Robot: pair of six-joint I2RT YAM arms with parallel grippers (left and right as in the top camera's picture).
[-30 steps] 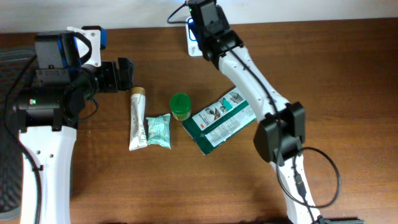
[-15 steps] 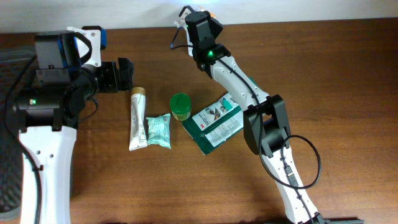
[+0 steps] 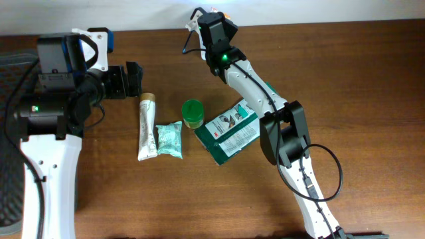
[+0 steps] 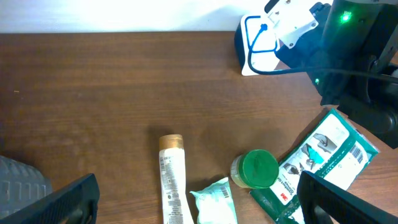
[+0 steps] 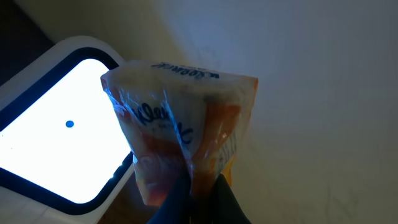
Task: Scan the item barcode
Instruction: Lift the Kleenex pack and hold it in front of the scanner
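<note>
Right claw (image 5: 194,190) is clenched on the bottom seam of a soft orange-and-white tissue pack (image 5: 180,124), pinching just the crimped edge so the pack stands up above the fingers. It's up at the far edge of the table (image 3: 372,79), right by the scanner (image 5: 56,143). In the wrist view the pack sits just right of the scanner's lit window, overlapping its corner.

So I'd say we're in the "show it to the reader" step. I can't spot a barcode on the side facing the camera, so I can't tell whether it faces the window. My guess is the next move calls for sliding the pack left over the window and rolling the wrist until the code faces it. With only the seam pinched, the pack could flop.

Left claw (image 3: 131,79) is wide open and holding nothing, over on the left. The tube (image 3: 146,126), teal sachet (image 3: 169,139), green-lidded jar (image 3: 192,113) and green flat pack (image 3: 232,129) lie mid-table.
</note>
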